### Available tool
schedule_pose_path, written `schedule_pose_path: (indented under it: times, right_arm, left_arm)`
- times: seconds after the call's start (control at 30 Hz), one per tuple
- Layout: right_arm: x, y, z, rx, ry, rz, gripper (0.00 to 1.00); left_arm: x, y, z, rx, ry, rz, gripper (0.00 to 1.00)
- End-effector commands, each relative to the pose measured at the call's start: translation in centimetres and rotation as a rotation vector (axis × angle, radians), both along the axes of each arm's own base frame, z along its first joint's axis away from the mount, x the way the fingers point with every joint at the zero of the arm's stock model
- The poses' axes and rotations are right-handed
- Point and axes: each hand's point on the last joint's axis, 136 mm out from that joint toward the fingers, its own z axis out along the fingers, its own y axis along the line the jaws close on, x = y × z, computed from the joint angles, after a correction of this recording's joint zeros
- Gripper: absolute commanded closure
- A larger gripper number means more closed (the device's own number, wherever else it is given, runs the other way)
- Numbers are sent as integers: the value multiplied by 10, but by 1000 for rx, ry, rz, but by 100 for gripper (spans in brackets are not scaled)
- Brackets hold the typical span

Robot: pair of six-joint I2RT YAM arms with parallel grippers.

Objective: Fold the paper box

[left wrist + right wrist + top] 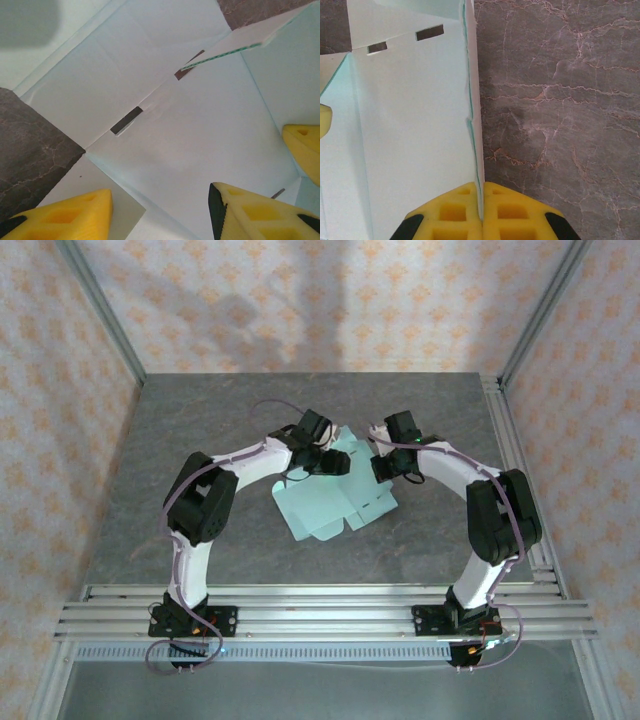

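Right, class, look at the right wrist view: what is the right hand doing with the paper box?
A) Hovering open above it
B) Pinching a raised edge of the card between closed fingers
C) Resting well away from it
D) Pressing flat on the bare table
B: the right hand has its two yellow fingers shut together, with a thin raised edge of the paper box clamped between them.

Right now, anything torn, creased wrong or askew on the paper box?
Nothing looks damaged: no tears or stray creases show. The paper box lies skewed on the table, with one flap stood on edge, pinched by the right gripper.
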Motion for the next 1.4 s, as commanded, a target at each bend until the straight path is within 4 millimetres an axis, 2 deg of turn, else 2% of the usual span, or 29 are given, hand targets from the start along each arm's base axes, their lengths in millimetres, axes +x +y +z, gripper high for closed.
schedule_pose_path:
  times: [0.0, 0.13, 0.3, 0.43, 0.53, 0.73, 0.77, 0.8, 0.87, 0.97, 1.03, 1.07, 1.2, 1.37]
  right_arm:
    - [8, 3, 11, 13, -47, -18, 100]
    - [6, 2, 15, 20, -60, -21, 100]
    - [7, 4, 16, 36, -58, -27, 100]
    - [7, 4, 13, 32, -54, -25, 100]
    - [7, 4, 15, 27, -60, -20, 100]
    - [4, 2, 13, 14, -65, -1, 100]
    - [3, 2, 13, 17, -67, 0, 100]
    - [2, 3, 13, 22, -65, 4, 100]
    - [1, 5, 13, 35, -62, 11, 100]
    - [-1, 7, 13, 43, -59, 20, 100]
    - [-2, 9, 13, 47, -56, 28, 100]
    - [-2, 10, 14, 51, -58, 33, 100]
    - [-3, 14, 15, 57, -58, 46, 100]
    - [-4, 17, 15, 65, -51, 58, 100]
  left_arm:
    - [-11, 5, -25, 30, 74, 14, 45]
    - [-8, 3, -33, 29, 93, 29, 45]
    - [-12, 5, -52, 31, 134, 65, 55]
    - [-13, 9, -59, 34, 142, 89, 56]
    - [-8, 5, -44, 1, 91, 86, 55]
    - [13, 13, 22, -75, -124, 143, 42]
    - [16, 17, 27, -95, -132, 173, 40]
    - [19, 19, 43, -121, -163, 188, 39]
    - [25, 22, 56, -159, -178, 215, 36]
    - [32, 20, 64, -189, -174, 227, 36]
    - [37, 16, 66, -191, -157, 231, 42]
    - [40, 14, 58, -177, -128, 232, 46]
    - [48, 0, 49, -169, -83, 208, 58]
    - [54, -18, 43, -185, -46, 171, 60]
